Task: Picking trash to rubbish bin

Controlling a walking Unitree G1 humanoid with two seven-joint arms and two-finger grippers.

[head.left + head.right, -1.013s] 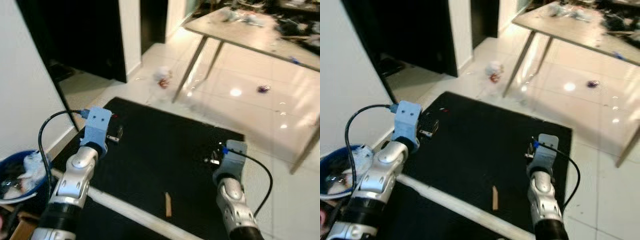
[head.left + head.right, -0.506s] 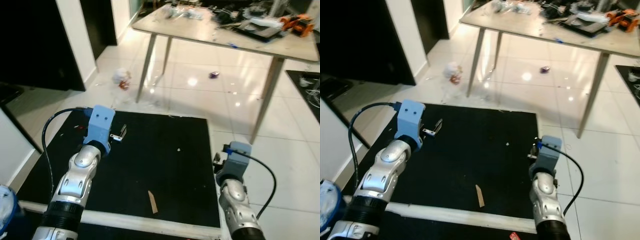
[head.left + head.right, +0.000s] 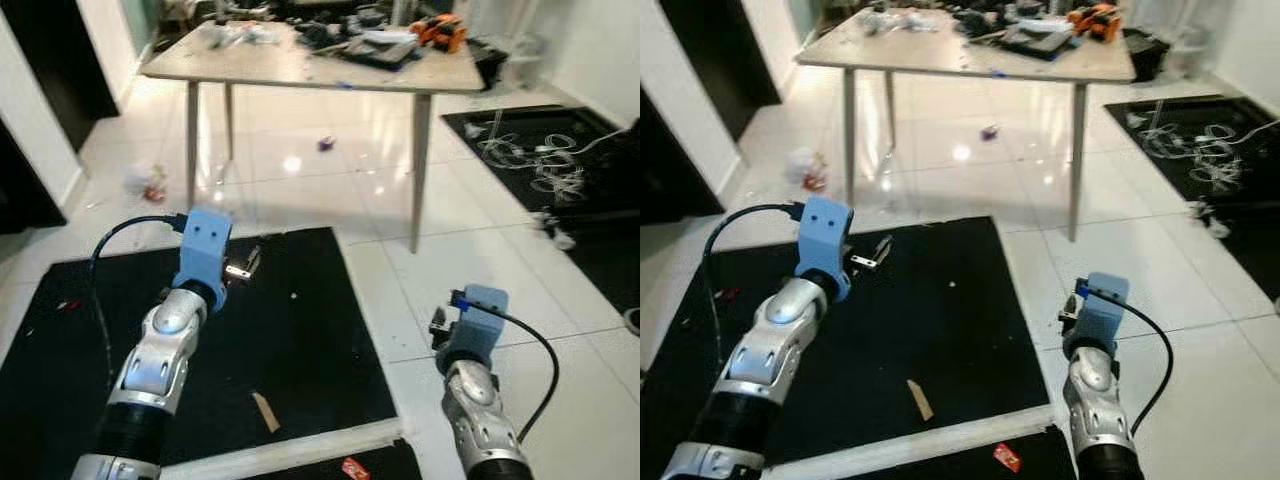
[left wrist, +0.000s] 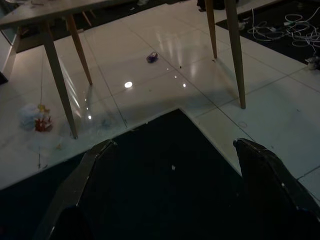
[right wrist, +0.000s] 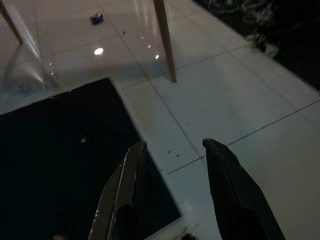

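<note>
Right now I have both arms held out in front of me, the left over the black floor mat [image 3: 200, 330] and the right over the white tiles beside it, neither one carrying anything. My left end effector [image 4: 172, 187] has its fingers spread wide; my right end effector [image 5: 172, 187] is parted too, though less so.

The trash is scattered on the white tiled floor [image 3: 1140, 270] and black matting. A crumpled whitish wad with red on it [image 3: 806, 168] lies near the far left leg of the wooden table [image 3: 970, 52], beside the mat's far corner. A small purple wrapper [image 3: 988, 132] sits under that surface, well apart from the wad. Closer to me, a small red scrap [image 3: 1006, 458] lies near the mat's near edge, and a thin tan stick [image 3: 919, 398] rests on the mat itself. I see no rubbish bin.

I judge all of these light and easily nudged. The wad looks soft and should crush under a pinch, so I would close across its bulk. The wrapper and scrap lie flat, and the wrapper may skid on the glossy tile; I would pinch them at a raised fold. The stick seems stiff, best taken across its middle.

Room is generous over the mat and the tiles to my right. The table legs crowd the wad, and loose white cables [image 3: 540, 160] on a second dark mat lie off right.
</note>
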